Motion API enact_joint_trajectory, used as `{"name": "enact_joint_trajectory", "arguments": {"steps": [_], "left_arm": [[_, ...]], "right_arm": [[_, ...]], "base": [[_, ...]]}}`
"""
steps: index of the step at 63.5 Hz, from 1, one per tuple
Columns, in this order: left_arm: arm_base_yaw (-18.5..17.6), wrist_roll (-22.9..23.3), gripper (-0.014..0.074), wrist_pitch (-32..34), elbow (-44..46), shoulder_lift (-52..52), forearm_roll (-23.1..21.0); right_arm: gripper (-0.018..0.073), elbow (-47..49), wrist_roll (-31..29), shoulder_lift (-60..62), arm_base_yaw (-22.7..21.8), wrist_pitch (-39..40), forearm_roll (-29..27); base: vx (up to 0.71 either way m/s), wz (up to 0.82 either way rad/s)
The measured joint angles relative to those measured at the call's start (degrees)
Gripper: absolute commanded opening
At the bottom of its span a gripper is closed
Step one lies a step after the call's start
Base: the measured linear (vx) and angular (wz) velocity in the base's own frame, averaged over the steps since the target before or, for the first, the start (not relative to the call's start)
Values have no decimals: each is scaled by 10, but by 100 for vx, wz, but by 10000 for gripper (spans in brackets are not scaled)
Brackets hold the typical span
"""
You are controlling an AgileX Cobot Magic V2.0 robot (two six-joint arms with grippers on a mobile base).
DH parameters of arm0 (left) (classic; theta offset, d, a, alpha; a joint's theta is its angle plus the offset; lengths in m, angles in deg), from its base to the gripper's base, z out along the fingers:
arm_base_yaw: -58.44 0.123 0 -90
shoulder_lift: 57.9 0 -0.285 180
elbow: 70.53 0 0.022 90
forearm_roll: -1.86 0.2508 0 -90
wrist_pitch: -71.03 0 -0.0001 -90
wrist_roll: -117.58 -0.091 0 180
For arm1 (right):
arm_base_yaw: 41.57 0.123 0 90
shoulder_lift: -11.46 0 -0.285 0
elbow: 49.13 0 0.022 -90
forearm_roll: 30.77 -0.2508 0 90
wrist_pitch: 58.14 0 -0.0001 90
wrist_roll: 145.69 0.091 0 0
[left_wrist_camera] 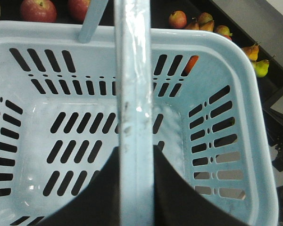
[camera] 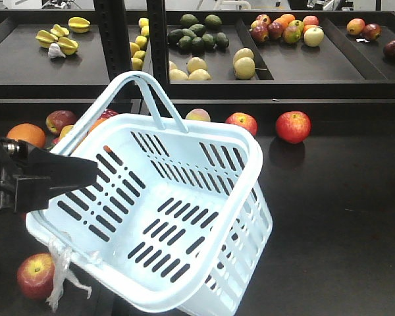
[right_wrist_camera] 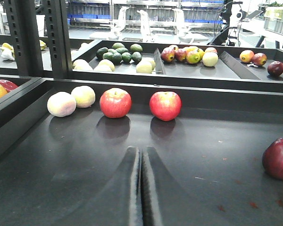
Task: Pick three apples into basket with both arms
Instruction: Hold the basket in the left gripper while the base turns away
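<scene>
None of the apples is in the basket (camera: 217, 135) yet. The first apple (right_wrist_camera: 115, 102) and the second apple (right_wrist_camera: 165, 105) sit side by side, a little apart, at the back of the dark surface (right_wrist_camera: 203, 155). A third apple (camera: 36, 275) lies near the basket's low corner. The basket is empty and tipped to one side. The left tool (left_wrist_camera: 136, 155) is closed on its handle (left_wrist_camera: 134, 84). The right tool (right_wrist_camera: 141, 150) is closed too, with nothing in it, and points between the first two apples. I think the picking is just starting. Next the right tool should open wide, reach one apple and close gently round it, while the left tool holds the basket steady.
</scene>
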Motion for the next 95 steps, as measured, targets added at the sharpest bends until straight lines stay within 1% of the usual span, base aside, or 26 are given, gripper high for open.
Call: {"name": "enact_joint_trajectory", "arguments": {"steps": [11,68,95], "left_arm": [[0,0,-8,-9,0,0,0],[0,0,-7,-10,0,0,0],[0,0,-7,-10,0,0,0]], "right_arm": [[-1,0,0,0,0,0,0],[-1,0,0,0,0,0,0],[-1,0,0,0,0,-1,0]], "base": [[0,0],[0,1],[-7,17]]}}
